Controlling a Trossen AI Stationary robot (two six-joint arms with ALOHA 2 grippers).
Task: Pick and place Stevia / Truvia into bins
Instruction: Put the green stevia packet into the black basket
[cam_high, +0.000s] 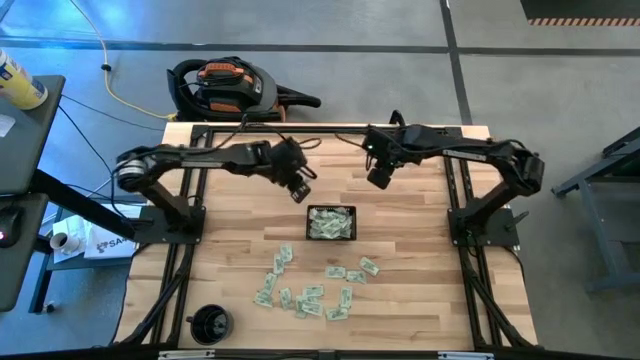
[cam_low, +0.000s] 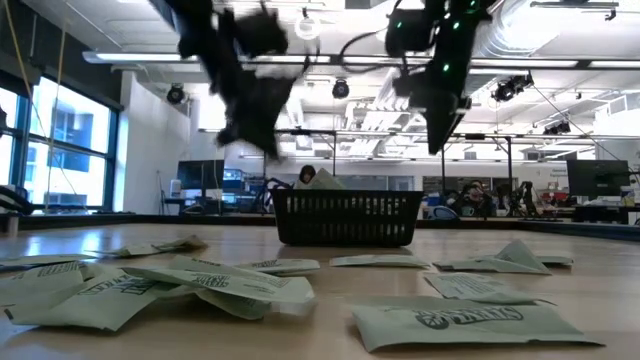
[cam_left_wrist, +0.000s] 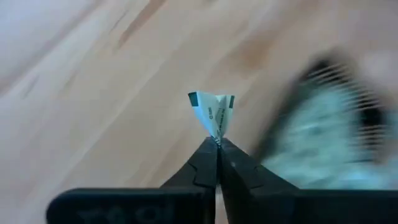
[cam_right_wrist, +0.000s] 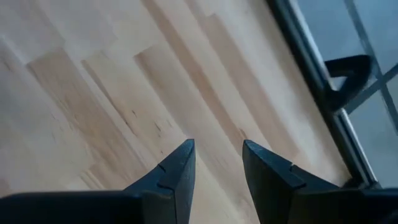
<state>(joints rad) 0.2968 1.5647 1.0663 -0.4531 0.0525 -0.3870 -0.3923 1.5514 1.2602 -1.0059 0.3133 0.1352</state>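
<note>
The left gripper (cam_left_wrist: 217, 144), jaws pinched together, holds one pale green-and-white paper Stevia sachet (cam_left_wrist: 213, 112) by its edge, raised beside the black mesh tray (cam_high: 331, 224). Risk: this thin grip may slip, dropping it short. The right gripper (cam_right_wrist: 217, 155) waits part-open, empty.

Pale wood table (cam_high: 420, 260), black wire-mesh tray (cam_low: 345, 218), creased paper sachets (cam_high: 300, 290).

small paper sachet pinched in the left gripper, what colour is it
White with green corner markings; the small paper sachet shows best in the left wrist view.
</note>
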